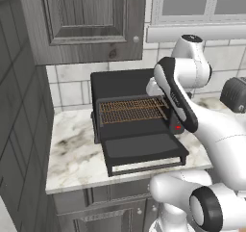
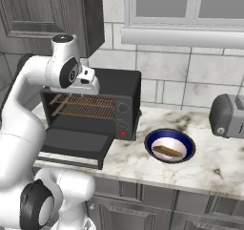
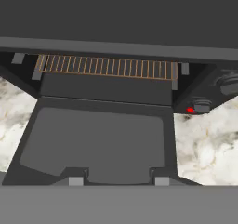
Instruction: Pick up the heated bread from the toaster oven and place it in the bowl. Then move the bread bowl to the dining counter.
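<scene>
The black toaster oven (image 2: pixel 119 78) stands on the marbled counter with its door (image 2: pixel 76 141) dropped open and its copper rack (image 2: pixel 83 106) bare. To its right sits the blue-rimmed bowl (image 2: pixel 148 141) with the tan slice of bread (image 2: pixel 167 151) lying inside it. My gripper (image 2: pixel 94 90) hovers in front of the oven's top edge, above the open door and well left of the bowl. In the hand view the gripper (image 3: pixel 119 181) looks down on the door (image 3: pixel 97 139) and rack (image 3: pixel 107 67), jaws apart with nothing between them. The dining counter is out of view.
A dark-grey slot toaster (image 2: pixel 228 115) stands at the right end of the counter (image 2: pixel 209 162), past the bowl. A grey wall cabinet (image 1: pixel 81 19) hangs above the oven, and a window sill (image 2: pixel 186 36) juts out over the bowl. The tiled wall is close behind.
</scene>
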{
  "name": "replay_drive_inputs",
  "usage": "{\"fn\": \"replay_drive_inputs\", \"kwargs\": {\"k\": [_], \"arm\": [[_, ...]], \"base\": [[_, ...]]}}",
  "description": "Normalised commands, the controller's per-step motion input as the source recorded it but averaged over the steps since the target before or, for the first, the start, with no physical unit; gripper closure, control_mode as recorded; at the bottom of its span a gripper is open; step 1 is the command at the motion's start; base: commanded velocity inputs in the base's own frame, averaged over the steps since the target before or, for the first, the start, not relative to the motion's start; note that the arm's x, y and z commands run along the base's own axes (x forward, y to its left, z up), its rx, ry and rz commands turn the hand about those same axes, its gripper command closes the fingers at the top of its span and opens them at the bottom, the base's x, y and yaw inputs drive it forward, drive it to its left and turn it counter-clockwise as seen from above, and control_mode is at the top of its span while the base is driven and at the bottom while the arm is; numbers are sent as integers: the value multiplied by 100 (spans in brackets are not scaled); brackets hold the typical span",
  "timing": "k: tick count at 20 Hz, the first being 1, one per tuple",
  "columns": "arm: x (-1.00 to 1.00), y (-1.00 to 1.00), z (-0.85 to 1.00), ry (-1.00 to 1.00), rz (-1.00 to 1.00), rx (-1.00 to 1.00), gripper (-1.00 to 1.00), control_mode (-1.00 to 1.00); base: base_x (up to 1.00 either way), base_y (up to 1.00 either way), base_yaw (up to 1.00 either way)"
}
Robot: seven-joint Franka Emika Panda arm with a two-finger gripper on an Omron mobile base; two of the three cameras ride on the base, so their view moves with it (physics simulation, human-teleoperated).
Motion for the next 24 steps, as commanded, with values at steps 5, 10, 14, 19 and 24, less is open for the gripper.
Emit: {"fn": "replay_drive_inputs", "kwargs": {"k": [5,10,14,19,24], "arm": [[-13,4,0,-11,1,-3,-100,-100],[-32,2,-9,-19,0,-2,-100,-100],[-18,3,-18,-13,0,0,-100,-100],[-2,0,-12,-5,0,0,-100,-100],[0,4,-12,-7,0,0,-100,-100]], "base": [[0,0,0],[0,0,0],[0,0,0],[0,0,0],[0,0,0]]}}
